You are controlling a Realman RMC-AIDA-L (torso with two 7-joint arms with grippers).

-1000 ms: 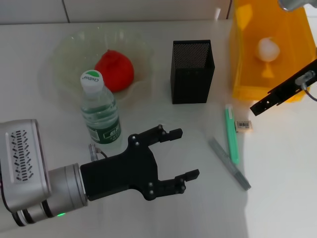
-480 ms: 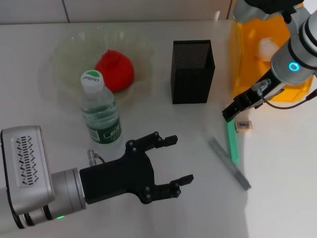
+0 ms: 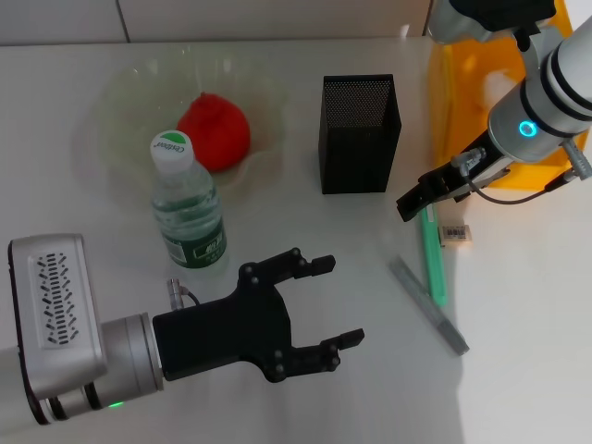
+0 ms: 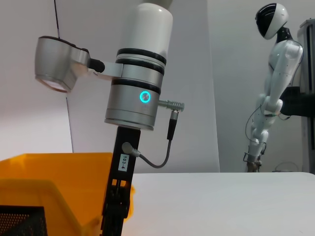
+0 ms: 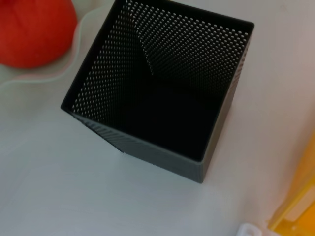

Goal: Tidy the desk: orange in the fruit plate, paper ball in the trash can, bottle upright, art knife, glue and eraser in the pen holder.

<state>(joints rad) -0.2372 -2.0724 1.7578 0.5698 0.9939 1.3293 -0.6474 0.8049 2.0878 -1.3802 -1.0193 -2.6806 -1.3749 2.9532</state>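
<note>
My right pincer, grip unreadable, has swung beside the still-empty pen holder; knife, glue, eraser remain out.

1. A small white tag on the black bar of the right arm, seen from the left wrist, reads "103-4".
2. The bottle has green lettering on its cap and label, too small to read.
3. The eraser bears a barcode-like print, illegible.
</note>
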